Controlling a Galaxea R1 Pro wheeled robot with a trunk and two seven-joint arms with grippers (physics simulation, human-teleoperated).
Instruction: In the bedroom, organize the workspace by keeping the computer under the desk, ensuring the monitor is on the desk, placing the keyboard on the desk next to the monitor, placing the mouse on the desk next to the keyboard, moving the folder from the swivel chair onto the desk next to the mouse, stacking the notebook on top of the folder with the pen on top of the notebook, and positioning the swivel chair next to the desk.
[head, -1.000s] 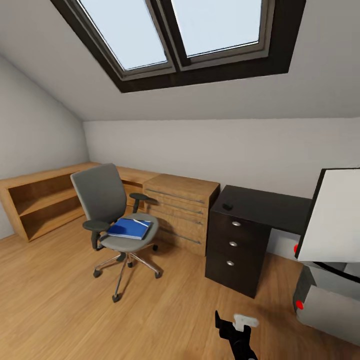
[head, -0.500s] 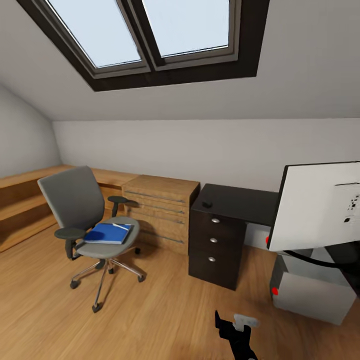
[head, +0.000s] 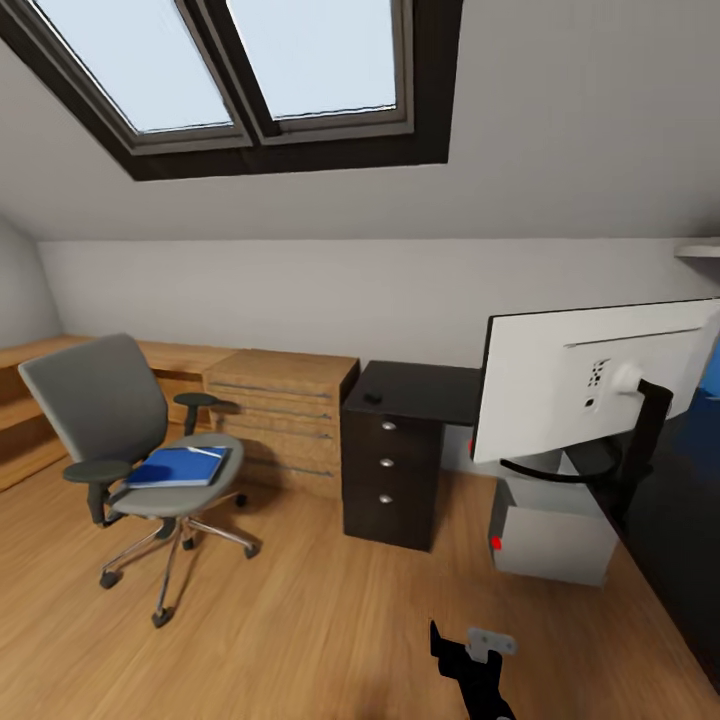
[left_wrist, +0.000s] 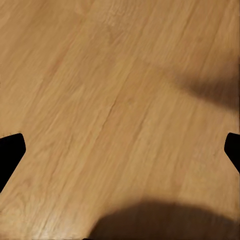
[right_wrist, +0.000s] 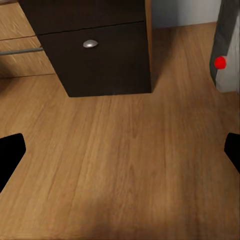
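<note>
The grey swivel chair (head: 95, 420) stands on the plank floor at the left, apart from the desk. The blue folder (head: 175, 468) lies on its seat, with a thin whitish pen (head: 207, 451) on the folder's far edge. At the right, the monitor (head: 590, 380) shows its white back and stands on the black desk (head: 680, 530). The grey computer (head: 550, 535) sits on the floor below it. A small dark mouse (head: 373, 398) rests on the black drawer unit (head: 392, 470). Keyboard and notebook are out of view. My left gripper (left_wrist: 120, 150) is open over bare floor. My right gripper (right_wrist: 120, 152) is open, facing the drawer unit (right_wrist: 95, 47).
A light-wood drawer cabinet (head: 280, 415) and low wooden shelving (head: 25, 410) line the back wall under the sloped ceiling and skylight (head: 250, 70). Open floor (head: 320, 620) lies between me, the chair and the drawer unit. Part of a black arm (head: 470, 665) shows low in the head view.
The head view has swung to the right, so the chair and cabinets sit further left and the monitor, computer and desk show more fully. No object has moved.
</note>
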